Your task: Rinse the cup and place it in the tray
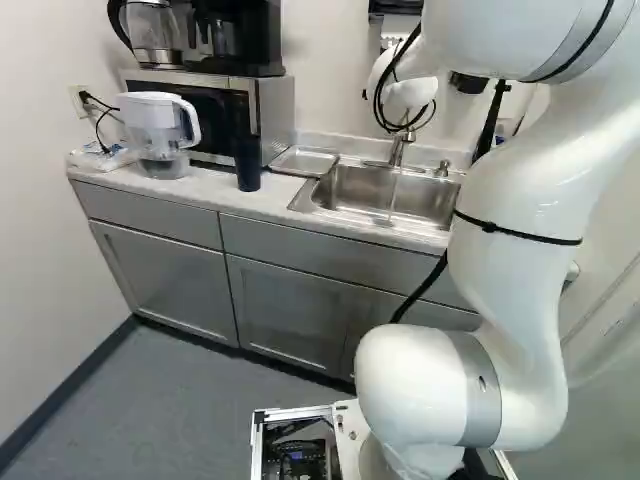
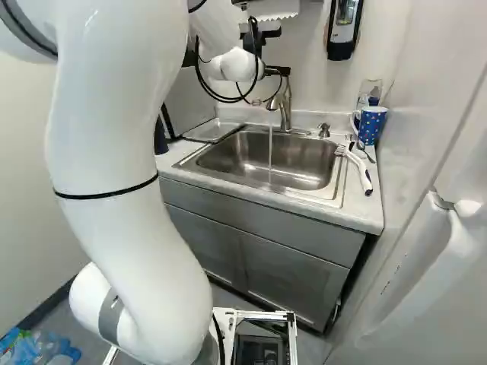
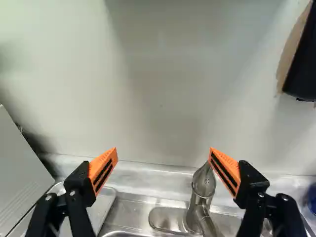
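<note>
The arm [image 1: 515,180] is showing smooth white, rounded segments, with silvery-grey bands [image 1: 478,390] circling it and thin black ties [image 1: 515,233] wrapping it. Black cables [image 1: 379,100] are looping back from the black fingers [image 3: 81,180], whose orange pads [image 3: 111,157] are bearing dark grooves, near small silvery screws [image 3: 72,193].

The arm [image 1: 515,190] rises from its lowest joint, stands upright in both base views, bends near their upper edges and reaches forward to the wrist [image 2: 234,66]. A black band [image 1: 489,226] encircles the upright link; cables [image 1: 378,96] loop around the wrist. The gripper [image 2: 278,71] shows in part beyond the wrist in the right base view. In the wrist view, the gripper [image 3: 163,149] has its two black fingers well apart, the orange pads [image 3: 103,170] slanting inward toward the tips.
</note>
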### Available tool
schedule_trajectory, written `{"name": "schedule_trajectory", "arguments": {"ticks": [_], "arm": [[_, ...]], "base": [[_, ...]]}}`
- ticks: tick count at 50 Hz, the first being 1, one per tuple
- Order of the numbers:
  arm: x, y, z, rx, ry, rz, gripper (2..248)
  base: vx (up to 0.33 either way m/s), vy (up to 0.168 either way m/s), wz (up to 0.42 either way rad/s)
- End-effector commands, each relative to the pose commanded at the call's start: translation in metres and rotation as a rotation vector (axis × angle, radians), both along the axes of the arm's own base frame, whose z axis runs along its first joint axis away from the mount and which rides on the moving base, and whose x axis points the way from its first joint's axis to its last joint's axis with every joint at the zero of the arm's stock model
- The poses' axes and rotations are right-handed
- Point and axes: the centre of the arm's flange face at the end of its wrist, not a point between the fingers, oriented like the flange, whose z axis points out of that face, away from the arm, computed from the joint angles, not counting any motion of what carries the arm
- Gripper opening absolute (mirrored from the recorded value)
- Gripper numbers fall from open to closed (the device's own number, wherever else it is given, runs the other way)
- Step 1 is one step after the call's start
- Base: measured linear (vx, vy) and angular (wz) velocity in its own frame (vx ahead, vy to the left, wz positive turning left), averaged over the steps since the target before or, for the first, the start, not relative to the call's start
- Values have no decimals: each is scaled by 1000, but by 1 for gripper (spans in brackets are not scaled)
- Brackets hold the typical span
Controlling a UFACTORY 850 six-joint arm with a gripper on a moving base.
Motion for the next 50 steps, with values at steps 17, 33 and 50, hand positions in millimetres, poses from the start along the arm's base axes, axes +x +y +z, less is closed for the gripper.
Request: {"name": "schedule_trajectory", "arguments": {"ticks": [17, 33, 50], "arm": [[11, -1, -1, -1, -3, 3, 247], [10, 3, -1, -1, -3, 7, 247], [-13, 24, 1, 1, 5, 34, 247]], "base": [[0, 0, 0], [0, 0, 0], [0, 0, 0]]}}
